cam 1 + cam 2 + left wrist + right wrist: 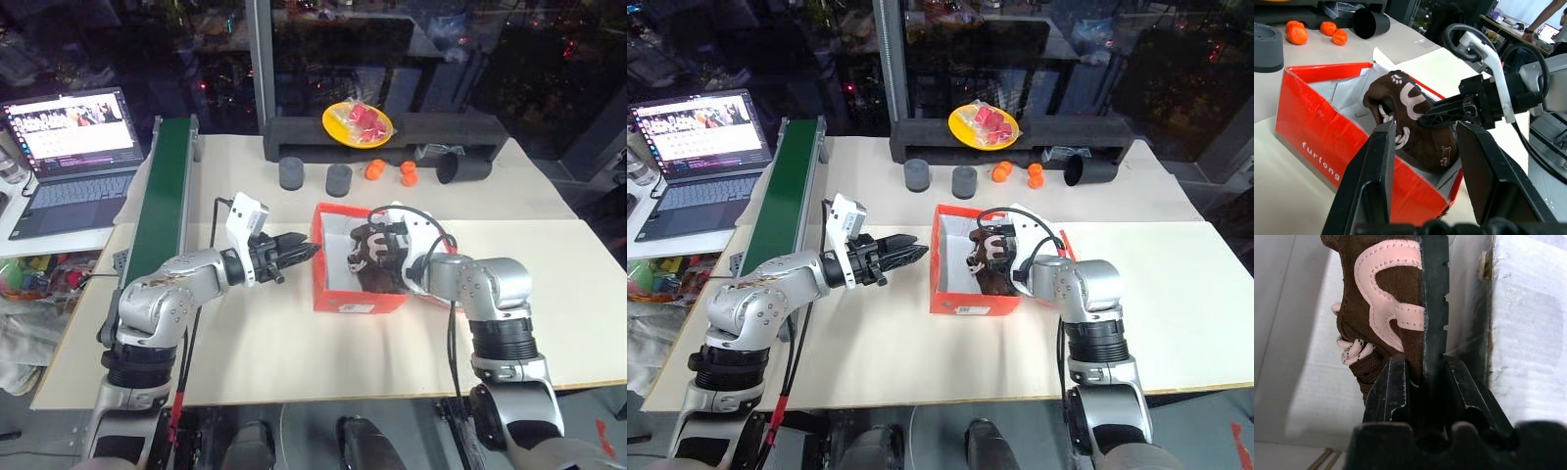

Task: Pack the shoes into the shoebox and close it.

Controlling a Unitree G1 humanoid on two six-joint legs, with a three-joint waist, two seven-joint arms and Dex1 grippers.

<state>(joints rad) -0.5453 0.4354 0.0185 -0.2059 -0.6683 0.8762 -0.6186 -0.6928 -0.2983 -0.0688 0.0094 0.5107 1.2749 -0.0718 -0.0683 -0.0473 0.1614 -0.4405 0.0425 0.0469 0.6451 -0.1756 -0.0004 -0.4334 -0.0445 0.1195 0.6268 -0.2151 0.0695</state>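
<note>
The red-orange shoebox [358,299] stands open in the middle of the table, white inside. A dark brown shoe [1410,98] with pale markings and laces stands tilted on its side inside the box. My right gripper [1425,363] reaches down into the box from its right side and is shut on the shoe's sole edge [1434,308], one finger on each side. My left gripper [312,251] hovers level just left of the box, pointing at it. It is open, apart from the box wall, with nothing between its fingers [1376,166].
At the back lies a long black foam tray [294,145] with a yellow plate [357,121]. In front of it are two dark foam cylinders [292,173], orange pieces [375,169] and a black cup [460,168]. A green conveyor [162,196] and laptop [73,147] stand left.
</note>
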